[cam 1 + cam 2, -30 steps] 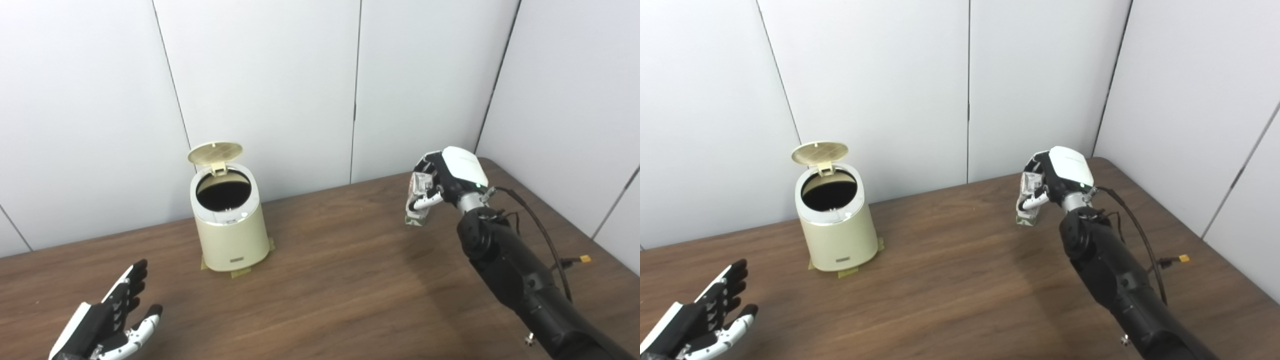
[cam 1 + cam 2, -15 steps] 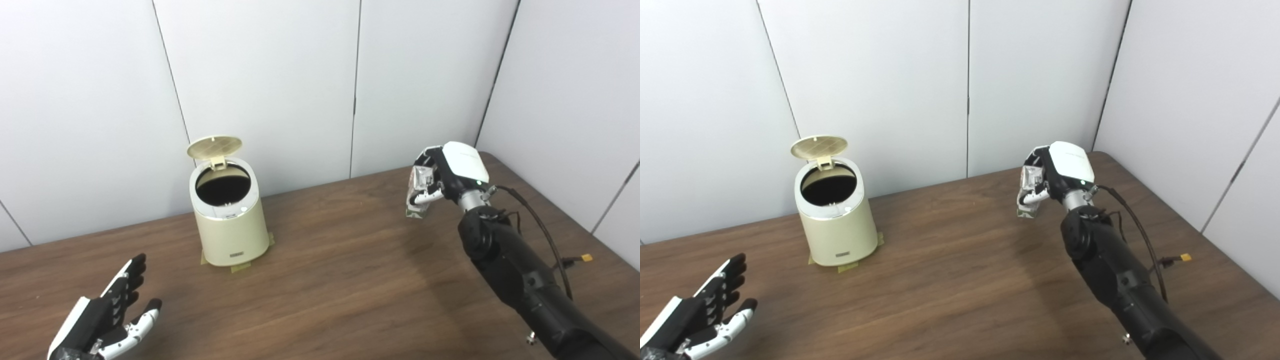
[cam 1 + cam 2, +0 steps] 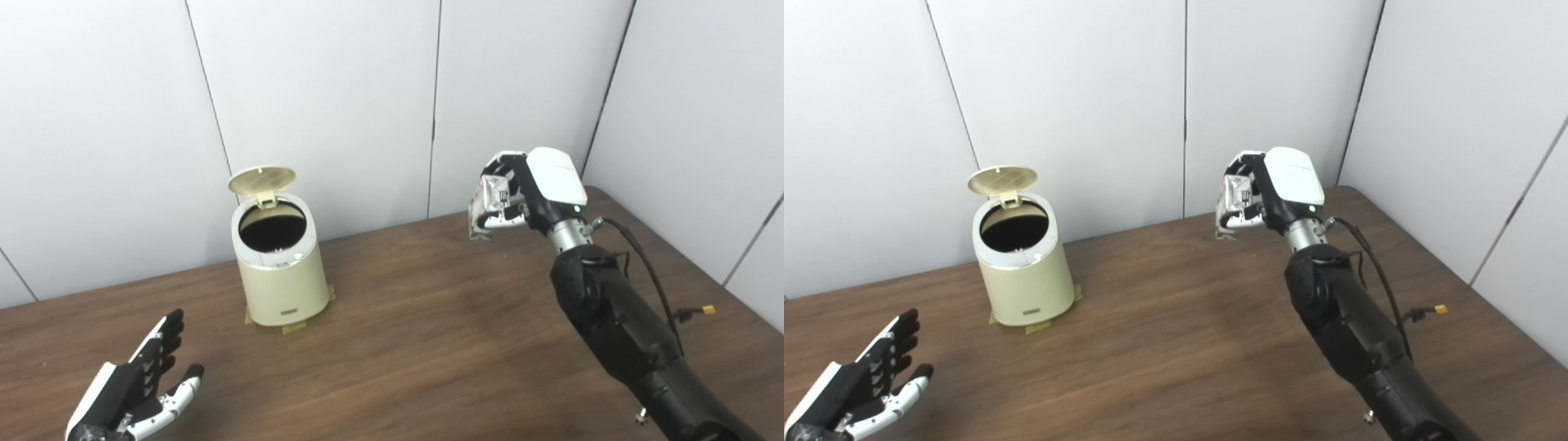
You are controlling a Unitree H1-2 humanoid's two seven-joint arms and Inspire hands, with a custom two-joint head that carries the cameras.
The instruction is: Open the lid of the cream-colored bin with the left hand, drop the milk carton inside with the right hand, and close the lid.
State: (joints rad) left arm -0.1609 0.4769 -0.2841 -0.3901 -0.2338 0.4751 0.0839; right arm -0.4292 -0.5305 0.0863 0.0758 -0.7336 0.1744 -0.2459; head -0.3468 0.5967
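A brown wood-grain table (image 3: pixel 429 343) fills the lower part of both views, its near edge and left end cut off by the frame, with pale wall panels (image 3: pixel 318 92) behind it and along the right. Left of centre on the table stands the cream bin (image 3: pixel 278 275), upright on strips of tape (image 3: pixel 294 329) that stick out at its base; its round lid (image 3: pixel 262 180) is tipped up at the far rim, and the dark mouth shows nothing that can be made out inside. The right arm (image 3: pixel 618 318) enters from the near right corner, its lower part cut off, and a cable (image 3: pixel 649 275) with a small yellow plug loops beside it. The right hand (image 3: pixel 527 196) is raised above the far right of the table, well apart from the bin, its fingers wrapped around the carton (image 3: pixel 490 202), which hangs clear of the table; the fingers cover much of the carton, and its print is too small to read. The left hand (image 3: pixel 131 392) is at the near left corner, partly cut off by the bottom edge, palm up with fingers spread and holding nothing; it is held above the table.
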